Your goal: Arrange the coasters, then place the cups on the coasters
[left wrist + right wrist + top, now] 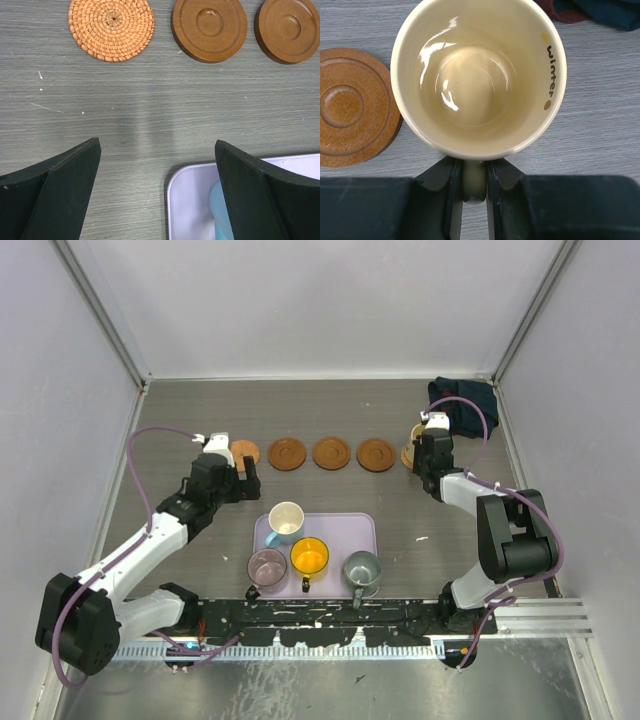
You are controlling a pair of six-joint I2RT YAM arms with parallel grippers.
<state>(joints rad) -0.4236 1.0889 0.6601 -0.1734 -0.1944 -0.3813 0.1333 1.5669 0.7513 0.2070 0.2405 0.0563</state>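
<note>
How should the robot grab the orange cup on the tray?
By its handle, coming down from above on the near side. The orange cup stands upright with that handle sticking out toward the arm bases, while the purple cup and grey-green cup crowd its sides.

The cream cup (475, 75) looked glossy and glazed. The brown coasters (209, 29) looked like smooth wood. The woven coaster (111, 27) was rough.

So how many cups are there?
5. The white-blue cup, purple cup, orange cup and grey-green cup sit at the lavender tray; the cream cup is held by the right gripper.
</note>
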